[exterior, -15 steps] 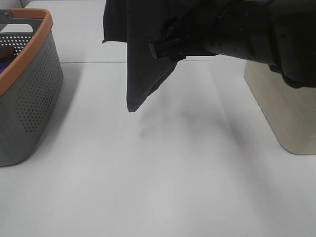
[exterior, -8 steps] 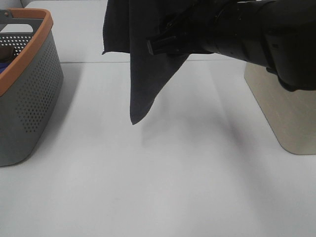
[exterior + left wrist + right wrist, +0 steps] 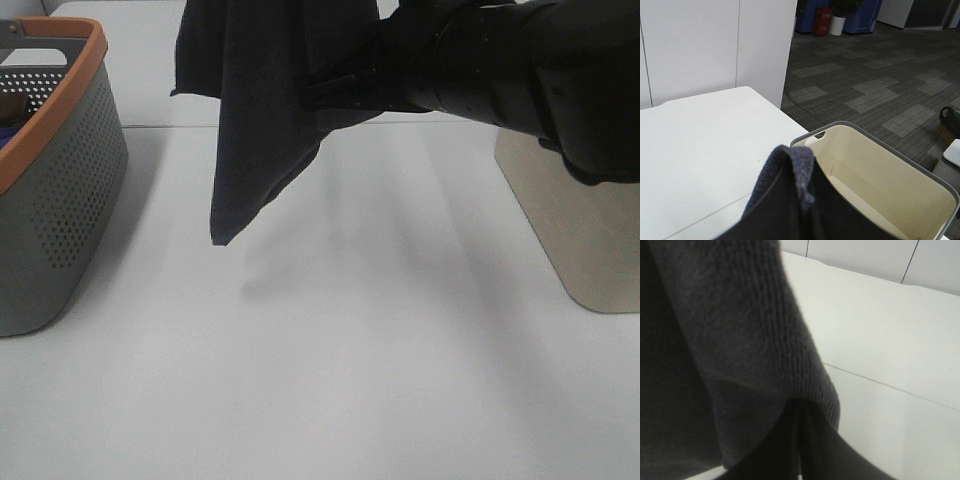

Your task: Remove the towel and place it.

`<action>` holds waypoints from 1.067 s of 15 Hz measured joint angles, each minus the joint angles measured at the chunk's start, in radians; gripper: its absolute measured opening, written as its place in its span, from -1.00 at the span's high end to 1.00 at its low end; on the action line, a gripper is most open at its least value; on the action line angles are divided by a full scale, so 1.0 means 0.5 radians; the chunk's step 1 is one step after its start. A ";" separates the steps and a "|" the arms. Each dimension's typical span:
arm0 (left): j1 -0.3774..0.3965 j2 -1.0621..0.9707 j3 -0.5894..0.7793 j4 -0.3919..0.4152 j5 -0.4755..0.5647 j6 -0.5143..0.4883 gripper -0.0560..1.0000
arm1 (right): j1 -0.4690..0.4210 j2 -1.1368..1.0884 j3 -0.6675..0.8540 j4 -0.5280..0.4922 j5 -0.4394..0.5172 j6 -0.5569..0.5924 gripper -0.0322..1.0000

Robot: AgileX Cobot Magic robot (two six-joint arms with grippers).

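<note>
The dark towel (image 3: 260, 120) hangs in the air above the white table (image 3: 350, 380), spread along the top edge of the exterior high view, with one corner pointing down. My right gripper (image 3: 318, 95) reaches in from the right on a black arm and is shut on the towel's right side. The cloth covers the left part of the right wrist view (image 3: 715, 340) and hides the fingers. My left gripper is above the exterior high view. In the left wrist view a bunched fold of the towel (image 3: 787, 195) rises where its fingers are and hides them.
A grey perforated basket with an orange rim (image 3: 70, 170) stands at the left edge of the table. A beige bin (image 3: 575, 220) stands at the right, seen open and empty in the left wrist view (image 3: 880, 175). Carpeted floor lies beyond the table.
The hanging towel has swung to the left, its low corner moving from the middle toward the grey basket. The right arm has stayed nearly in place.
</note>
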 joint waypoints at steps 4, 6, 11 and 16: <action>0.000 0.000 0.000 0.004 -0.012 0.000 0.89 | 0.000 0.000 0.000 0.008 0.090 -0.016 0.94; 0.000 0.000 0.000 0.004 -0.012 -0.002 0.89 | 0.000 0.000 0.000 0.008 0.140 -0.016 0.87; 0.000 0.000 0.000 -0.020 -0.012 -0.016 0.89 | 0.000 0.000 0.000 0.008 0.212 -0.018 -0.20; 0.000 -0.040 0.000 -0.070 0.054 -0.016 0.89 | 0.000 0.000 0.000 0.008 0.048 -0.020 -0.42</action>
